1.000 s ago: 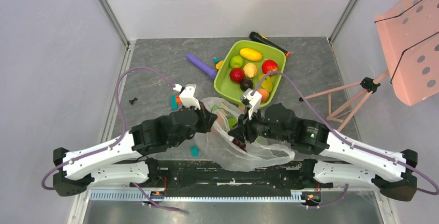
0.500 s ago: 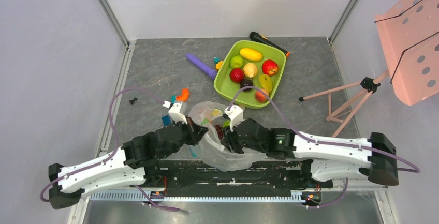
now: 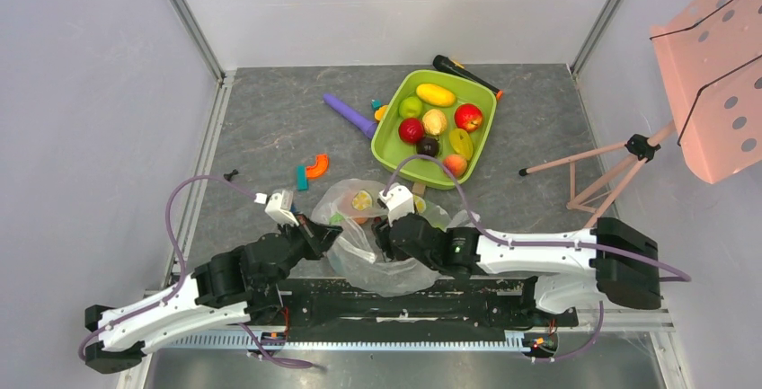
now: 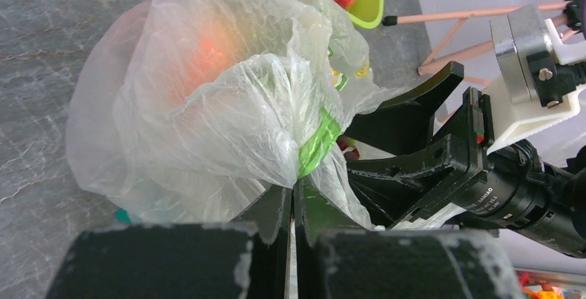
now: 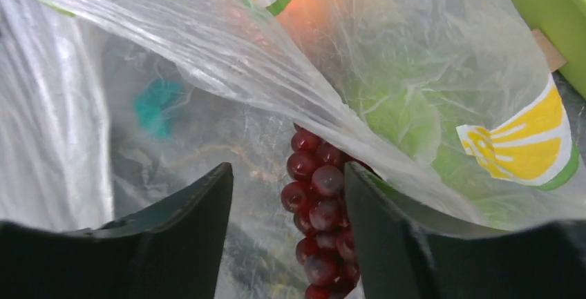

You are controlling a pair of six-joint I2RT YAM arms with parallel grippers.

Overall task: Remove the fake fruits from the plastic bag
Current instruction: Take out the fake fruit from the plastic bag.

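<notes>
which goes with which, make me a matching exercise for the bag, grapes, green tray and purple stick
1 thin clear plastic bag
2 dark red plastic grape bunch
3 lime-green rectangular plastic tray
4 long purple stick

a left of the tray
b pinched by left fingers
c holding loose toy fruits
d between open right fingers

Pairs: 1-b, 2-d, 3-c, 4-a

Green tray (image 3: 482, 133) mid-table; purple stick (image 3: 349, 113) just left; orange block (image 3: 316, 166) nearer; pink stand (image 3: 714, 75) right.

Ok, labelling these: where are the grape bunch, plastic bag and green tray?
grape bunch (image 5: 319, 213): right wrist view, middle grapes.
plastic bag (image 4: 228, 119): left wrist view, crinkled side.
green tray (image 3: 474, 98): top view, far corner.
</notes>
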